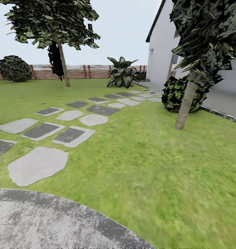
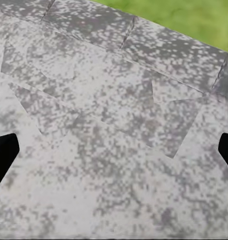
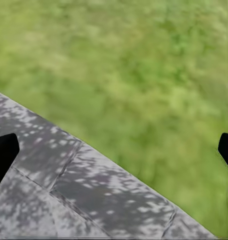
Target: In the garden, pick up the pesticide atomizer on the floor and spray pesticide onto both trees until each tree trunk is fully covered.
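The pesticide atomizer could not be found on the wide green grass lawn (image 1: 156,166); of the trees, one thick pale grey-brown trunk (image 1: 186,103) rose leaning from the grass at the right near the white house (image 1: 162,45), with a dark round bush (image 1: 176,93) just behind it; a second tree with a thinner pale trunk (image 1: 64,64) stood well apart at the far left, before the brown slatted wooden fence (image 1: 79,71).

The left gripper (image 2: 114,150) showed its two black fingers (image 2: 2,155) spread wide, holding nothing, over mottled grey stone paving (image 2: 108,130); the right gripper (image 3: 114,150) likewise had its fingers (image 3: 2,152) wide and empty, above the paving's curved edge (image 3: 93,190) where it met grass.

Grey and dark stepping stones (image 1: 38,164) ran across the lawn toward a broad striped-leaf plant (image 1: 123,72); another round bush (image 1: 14,68) sat by the fence.
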You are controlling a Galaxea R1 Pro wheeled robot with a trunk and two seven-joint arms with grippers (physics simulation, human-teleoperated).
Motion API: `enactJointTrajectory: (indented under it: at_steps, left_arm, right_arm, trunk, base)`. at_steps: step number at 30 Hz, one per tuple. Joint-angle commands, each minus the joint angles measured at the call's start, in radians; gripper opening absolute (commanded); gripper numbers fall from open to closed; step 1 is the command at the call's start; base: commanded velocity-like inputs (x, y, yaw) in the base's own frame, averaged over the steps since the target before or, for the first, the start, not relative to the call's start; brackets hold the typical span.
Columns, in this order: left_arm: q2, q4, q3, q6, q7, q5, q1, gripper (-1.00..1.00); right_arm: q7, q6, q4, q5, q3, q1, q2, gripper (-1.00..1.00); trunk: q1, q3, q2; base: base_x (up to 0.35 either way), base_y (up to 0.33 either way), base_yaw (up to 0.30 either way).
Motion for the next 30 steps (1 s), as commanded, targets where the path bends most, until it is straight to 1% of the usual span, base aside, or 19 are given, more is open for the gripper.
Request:
enactJointTrajectory:
  at_steps: [1, 21, 30]
  left_arm:
    - [0.000, 0.001, 0.000, -0.004, 0.002, 0.001, -0.001, 1.00]
    - [-0.002, 0.001, 0.000, -0.004, 0.002, 0.001, -0.001, 1.00]
    - [-0.001, 0.001, 0.000, -0.005, 0.002, 0.003, -0.001, 1.00]
  right_arm:
    - [0.000, -0.003, 0.001, 0.000, 0.000, 0.000, 0.000, 1.00]
    - [-0.001, -0.003, 0.001, 0.001, -0.001, 0.000, -0.003, 1.00]
    - [-0.002, -0.003, 0.001, 0.000, -0.003, 0.000, -0.003, 1.00]
  trunk:
    - [0.000, -0.001, 0.000]
    - [0.000, -0.001, 0.000]
    - [0.000, -0.001, 0.000]
  base:
    - [-0.155, -0.263, 0.069]
    - [-0.196, -0.244, 0.005]
    - [-0.255, -0.187, 0.000]
